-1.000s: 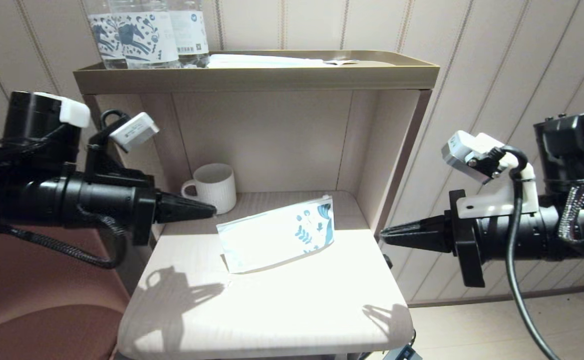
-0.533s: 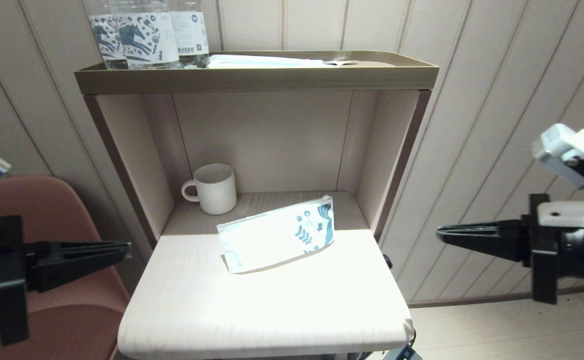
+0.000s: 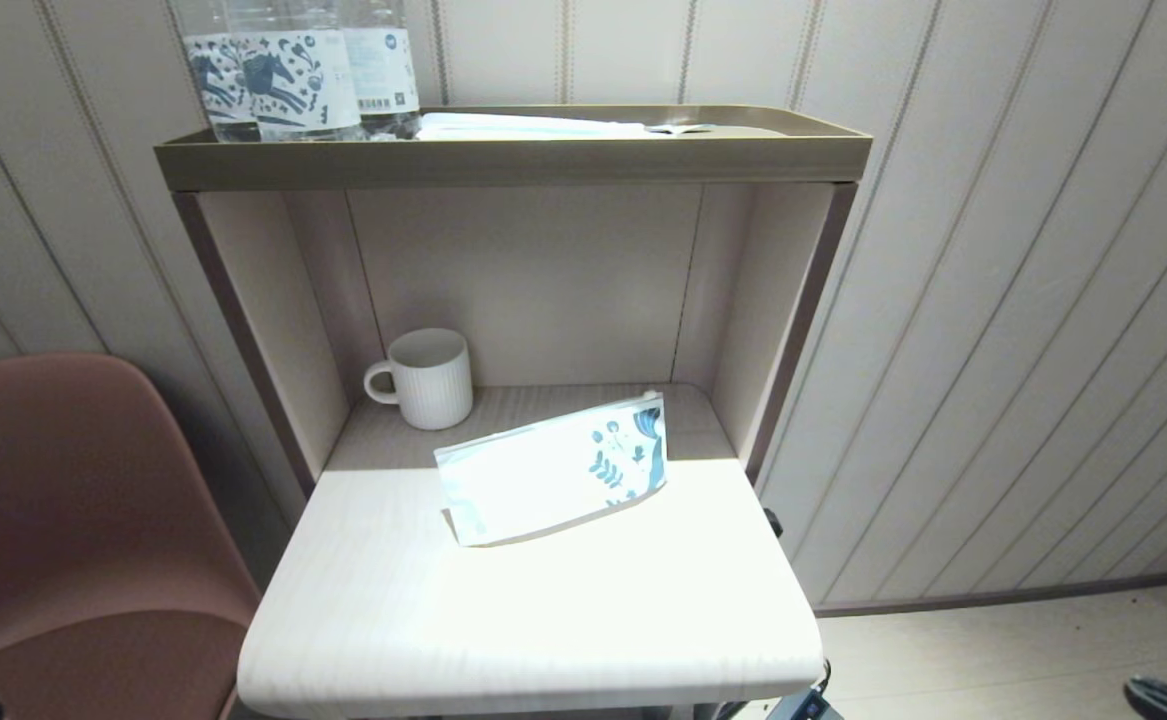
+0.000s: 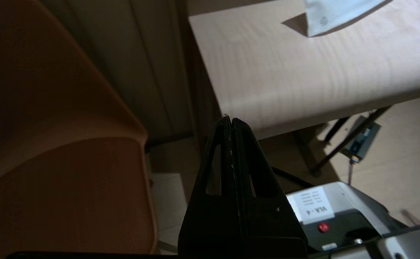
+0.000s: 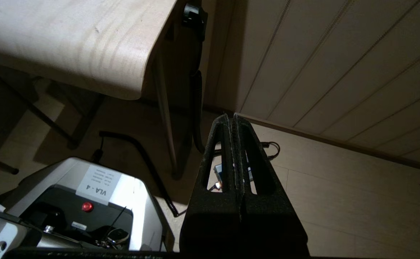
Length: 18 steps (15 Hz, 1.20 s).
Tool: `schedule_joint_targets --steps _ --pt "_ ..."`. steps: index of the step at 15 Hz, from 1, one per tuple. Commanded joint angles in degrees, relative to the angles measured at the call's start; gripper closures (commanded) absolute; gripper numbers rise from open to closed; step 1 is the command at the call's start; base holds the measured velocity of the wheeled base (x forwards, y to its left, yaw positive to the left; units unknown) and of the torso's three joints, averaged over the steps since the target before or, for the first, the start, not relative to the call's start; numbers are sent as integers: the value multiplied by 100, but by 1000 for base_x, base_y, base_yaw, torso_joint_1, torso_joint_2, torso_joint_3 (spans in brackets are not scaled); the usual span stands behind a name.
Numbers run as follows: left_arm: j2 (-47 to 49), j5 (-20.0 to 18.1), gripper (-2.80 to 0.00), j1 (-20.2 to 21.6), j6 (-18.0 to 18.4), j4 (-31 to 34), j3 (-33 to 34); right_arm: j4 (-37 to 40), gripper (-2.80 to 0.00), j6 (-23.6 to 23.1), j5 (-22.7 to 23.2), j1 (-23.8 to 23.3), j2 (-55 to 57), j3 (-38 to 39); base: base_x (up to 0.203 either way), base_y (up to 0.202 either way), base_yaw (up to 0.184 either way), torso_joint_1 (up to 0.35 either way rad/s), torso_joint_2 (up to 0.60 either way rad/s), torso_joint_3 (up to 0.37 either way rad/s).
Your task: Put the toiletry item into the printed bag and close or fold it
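Both grippers are being kept clenched and empty: left gripper (image 4: 230, 120) low beside the table (image 4: 303, 82), bag (image 3: 553, 468) well beyond; right gripper (image 5: 231, 117) seemingly below the table edge.

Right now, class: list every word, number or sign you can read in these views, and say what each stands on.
"VLA - 4": white label on the robot base, also seen in the left wrist view.
Smaller lines on that label: too small to read.
Water bottle labels: horse print and barcode, text unreadable.
Printed bag: a small mark, unreadable.
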Motion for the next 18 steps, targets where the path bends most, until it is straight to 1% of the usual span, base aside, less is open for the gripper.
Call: schedule_joint_targets --steps 1,2,3,4,5,6,7,8,9,10,11,12,13,14,15,16,17,18 --pt "-897 385 0 3 0 -6 437 -7 0 49 -28 -82 -1202 524 0 0 0 0 0 0" --pt "-1031 668 0 14 -16 -45 740 -5 0 84 -65 -109 -1647 727 0 0 0 0 0 0" --pt "-1028 985 0 30 -21 -257 1106 9 0 102 -154 -153 -2146 941 0 0 0 0 0 0" --pt "-1023 1266 0 42 -6 -674 1421 35 0 113 -322 -184 -2566 1115 0 0 0 0 0 0" --pt "-1020 1636 0 72 40 -1202 1716 65 0 175 -595 -216 -2916 1276 0 0 0 0 0 0" --pt "-1018 2000 0 217 87 -1471 1913 74 0 421 -873 -243 -3112 1393 0 0 0 0 0 0" --pt "-1018 2173 0 424 77 -1554 2039 67 0 728 -964 -248 -3177 1457 0 0 0 0 0 0" --pt "-1021 2310 0 710 73 -1654 2176 51 0 789 -988 -250 -3177 1546 0 0 0 0 0 0" --pt "-1037 2377 0 1045 86 -1906 2309 -30 0 786 -982 -248 -3177 1665 0 0 0 0 0 0" --pt "-1191 2348 0 1263 196 -2087 2393 -257 0 766 -987 -250 -3177 1708 0 0 0 0 0 0" --pt "-1510 2168 0 1355 381 -2101 2411 -281 0 764 -984 -250 -3177 1715 0 0 0 0 0 0" --pt "-2008 1725 0 1420 593 -1913 2382 -281 0 763 -981 -250 -3177 1715 0 0 0 0 0 0" --pt "-2392 926 0 1475 795 -1533 2319 -281 0 781 -991 -250 -3177 1715 0 0 0 0 0 0" --pt "-2578 197 0 1521 988 -1204 2264 -281 0 790 -998 -250 -3177 1715 0 0 0 0 0 0" --pt "-2608 -261 0 1554 1108 -956 2235 -281 0 803 -1003 -250 -3177 1715 0 0 0 0 0 0" --pt "-2608 -583 0 1566 1013 -933 2278 -281 0 816 -1007 -258 -3177 1715 0 0 0 0 0 0" --pt "-2608 -505 0 1568 683 -938 2338 -281 0 830 -1019 -259 -3177 1715 0 0 0 0 0 0" --pt "-2606 -281 0 1569 368 -962 2368 -281 0 843 -1033 -259 -3177 1715 0 0 0 0 0 0"
